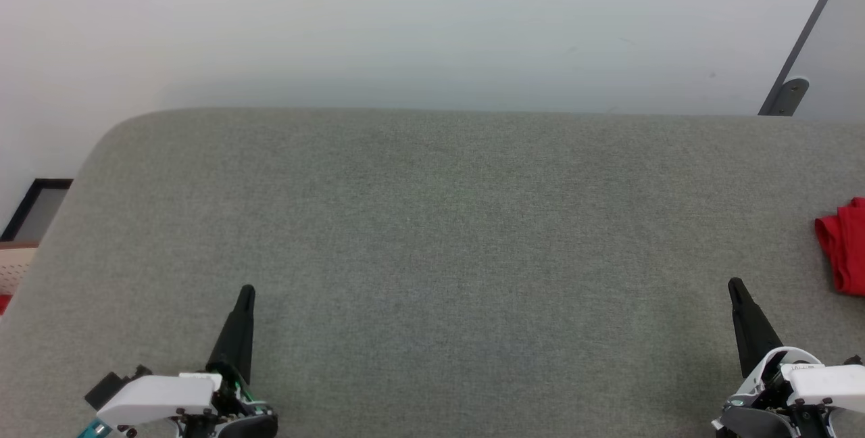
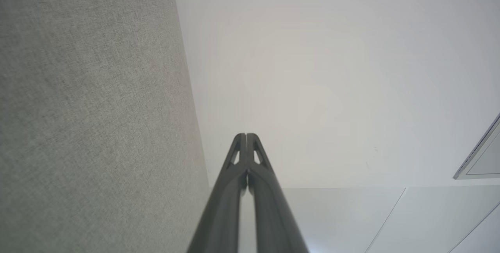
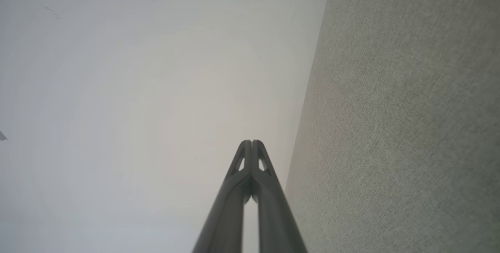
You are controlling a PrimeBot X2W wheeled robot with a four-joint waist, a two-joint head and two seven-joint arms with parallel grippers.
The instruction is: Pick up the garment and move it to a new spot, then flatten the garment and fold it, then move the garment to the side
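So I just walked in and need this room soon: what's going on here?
Nothing is being handled at this moment. The robot's left hand and right hand are both shut and empty, at the near side of the grey fabric-covered surface. The red soft fabric garment lies at the surface's far right, cut off by the head view's edge, apart from both hands.

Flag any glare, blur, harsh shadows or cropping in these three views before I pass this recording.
Head view: soft, even light, no glare or hard shadows; the garment is cropped by the right edge. Left wrist view: the left gripper blurs toward the bottom edge, and the wall looks washed pale. Right wrist view: the right gripper is similarly soft low down, with slightly darker corners.
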